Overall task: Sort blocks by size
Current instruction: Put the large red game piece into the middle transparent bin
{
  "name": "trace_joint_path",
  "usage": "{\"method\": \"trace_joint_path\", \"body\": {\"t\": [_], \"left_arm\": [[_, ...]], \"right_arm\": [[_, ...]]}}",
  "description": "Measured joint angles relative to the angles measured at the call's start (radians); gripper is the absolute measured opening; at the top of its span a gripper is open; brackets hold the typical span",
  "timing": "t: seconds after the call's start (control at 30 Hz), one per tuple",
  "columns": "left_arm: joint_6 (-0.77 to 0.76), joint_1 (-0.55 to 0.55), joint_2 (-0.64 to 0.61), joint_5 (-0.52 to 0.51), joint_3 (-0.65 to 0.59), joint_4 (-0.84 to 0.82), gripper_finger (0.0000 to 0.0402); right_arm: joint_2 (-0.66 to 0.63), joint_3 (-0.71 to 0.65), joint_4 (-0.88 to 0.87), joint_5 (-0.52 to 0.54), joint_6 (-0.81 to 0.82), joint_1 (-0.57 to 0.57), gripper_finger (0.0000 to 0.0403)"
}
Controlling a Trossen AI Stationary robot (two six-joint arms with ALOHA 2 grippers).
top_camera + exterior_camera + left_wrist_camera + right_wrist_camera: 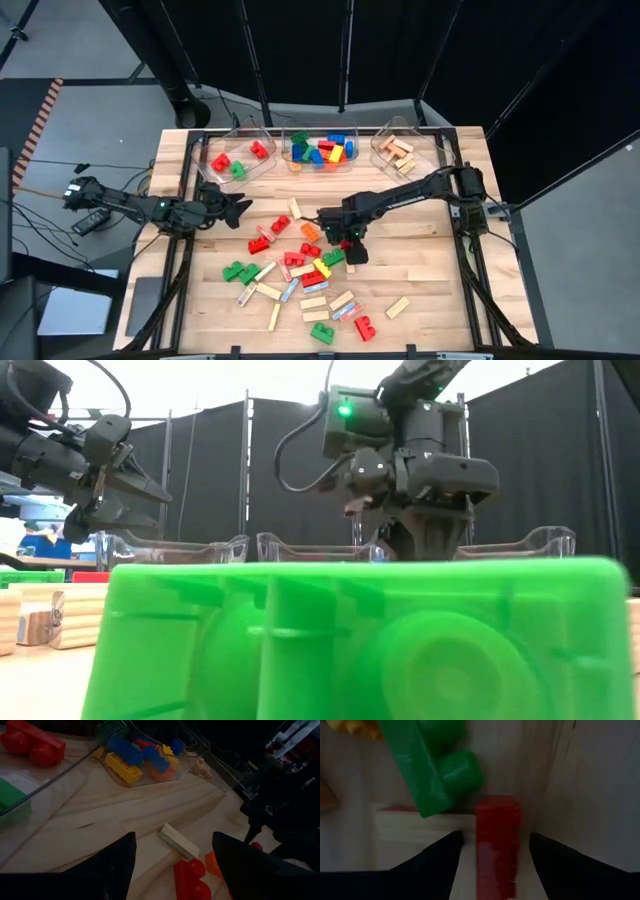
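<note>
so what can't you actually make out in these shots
- Low view: a big green studded plastic brick fills the foreground and hides nearly all the loose blocks.
- Right wrist view: the small red plastic brick between the right gripper fingers; contact unclear.
- High view: the right gripper's fingertips, covered by its own body.

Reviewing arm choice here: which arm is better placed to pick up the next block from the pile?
Likely the right. The right gripper is down in the pile with a small red block between its fingers, beside a green block. The left gripper hovers open at the pile's edge, holding nothing.
</note>
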Motion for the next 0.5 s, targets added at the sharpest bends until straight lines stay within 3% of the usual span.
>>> {"method": "trace_joint_path", "body": {"t": [0.1, 0.23, 0.5], "left_arm": [[0.000, 0.000, 0.000, 0.000, 0.000, 0.001, 0.0269], [0.000, 0.000, 0.001, 0.000, 0.000, 0.001, 0.0269], [0.000, 0.000, 0.006, 0.000, 0.000, 0.001, 0.0269]], "right_arm": [[-0.001, -0.029, 0.024, -0.009, 0.044, -0.003, 0.0215], [0.006, -0.014, 0.014, 0.016, 0.037, -0.016, 0.0102], [0.014, 0.094, -0.029, 0.093, -0.026, -0.071, 0.0102]]}}
